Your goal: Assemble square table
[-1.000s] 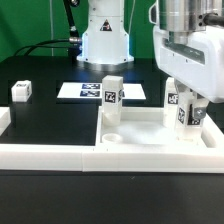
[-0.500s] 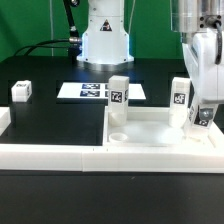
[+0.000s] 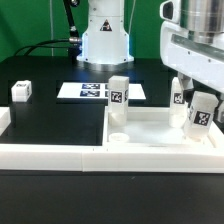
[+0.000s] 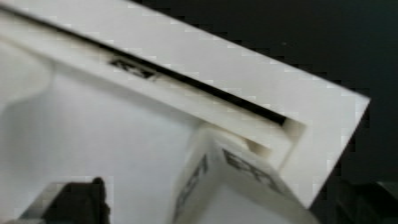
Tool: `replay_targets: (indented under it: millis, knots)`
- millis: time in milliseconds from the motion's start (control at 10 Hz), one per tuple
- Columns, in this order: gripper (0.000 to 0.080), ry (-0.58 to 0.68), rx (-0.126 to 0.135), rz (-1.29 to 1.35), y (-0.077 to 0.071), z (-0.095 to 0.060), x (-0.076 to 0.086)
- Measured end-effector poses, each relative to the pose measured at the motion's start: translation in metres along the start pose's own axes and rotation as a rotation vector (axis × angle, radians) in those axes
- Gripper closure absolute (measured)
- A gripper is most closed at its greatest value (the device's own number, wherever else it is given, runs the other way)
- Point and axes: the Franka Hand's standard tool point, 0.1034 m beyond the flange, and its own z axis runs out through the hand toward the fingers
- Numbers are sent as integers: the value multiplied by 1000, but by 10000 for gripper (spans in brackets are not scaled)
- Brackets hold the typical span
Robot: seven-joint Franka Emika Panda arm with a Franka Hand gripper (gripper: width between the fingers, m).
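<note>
Exterior view: the claw (image 3: 200, 86) hangs with its jaws spread, just above the front leg (image 3: 203, 113). This leg leans at a tilt at the near corner of the white square table plate (image 3: 150, 128), on the exterior view's right. The back left leg (image 3: 118, 93) and the back right leg (image 3: 178, 97) stand at the far corners. The loose leg (image 3: 20, 92) rests well apart on the black tabletop (image 3: 50, 115). In the wrist view a dark finger (image 4: 71, 200) is clear of the front leg (image 4: 231, 185).

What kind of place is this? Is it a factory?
Probably a robot lab's test bench, not a factory. A white robot arm stands at a black table, a marker board of printed tags lies on it, and small white legs carry tags too.
</note>
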Motion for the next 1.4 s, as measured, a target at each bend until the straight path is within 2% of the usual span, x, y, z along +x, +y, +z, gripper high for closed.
replay_targets:
  millis: [300,500,600,900,1000,1100,1200,1400]
  knots:
    - [150,1,6,-226,1,2,2]
    - [150,35,-15,-562,2,2,6]
    - [150,54,1,-721,2,3,14]
    - [193,53,3,-711,2,3,12]
    - [383,52,4,-673,2,4,12]
    - [383,50,8,-592,1,3,11]
    - [511,49,11,-530,1,3,11]
    - [511,47,14,-398,1,4,10]
